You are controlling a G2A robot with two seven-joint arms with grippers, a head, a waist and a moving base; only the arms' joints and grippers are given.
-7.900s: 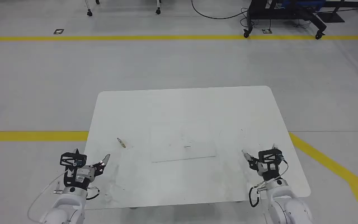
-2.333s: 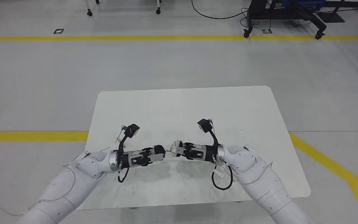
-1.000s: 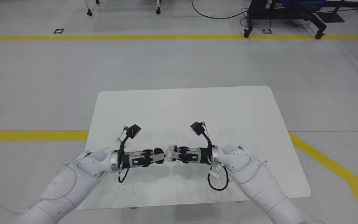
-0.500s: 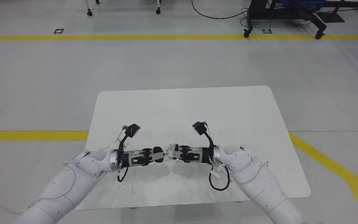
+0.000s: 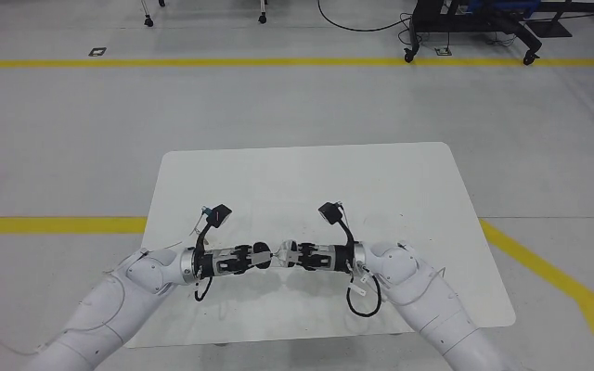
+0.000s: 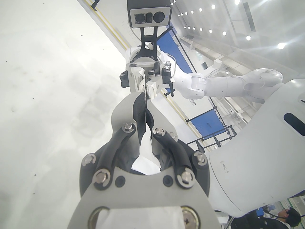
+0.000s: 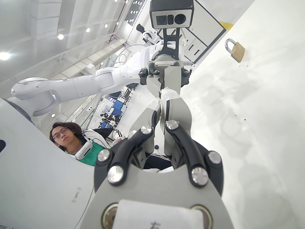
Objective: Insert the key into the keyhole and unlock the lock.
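Well apart from the lock (image 7: pixel 234 49), which lies flat on the white table (image 5: pixel 390 185) with its steel shackle seated in the brass body, the robot's two arms meet tip to tip above the table. The left tool (image 6: pixel 143 99) has its black pads pressed together. The right tool (image 7: pixel 160 107), its fingers partly wrapped in white tape, is likewise pressed shut, and the two sets of tips touch. The key is too small to make out. It is probably pinched where the tips meet, in what looks like a hand-over or re-grip ahead of insertion, with the unlocking itself not yet begun.

Done well, the step calls for one tool to keep a firm pinch on the key's bow until the other has it squarely, leaving the blade free and pointing straight out. A skewed grip here would likely jam the blade at the keyhole. The freed tool should then go to the lock and steady its body, since a loose padlock will probably slide or spin on the smooth table under a push.

As for containers, the lock's body is the nearest thing to one. The shackle is home in it, while the keyhole end faces away, and whether anything sits in it cannot be told.
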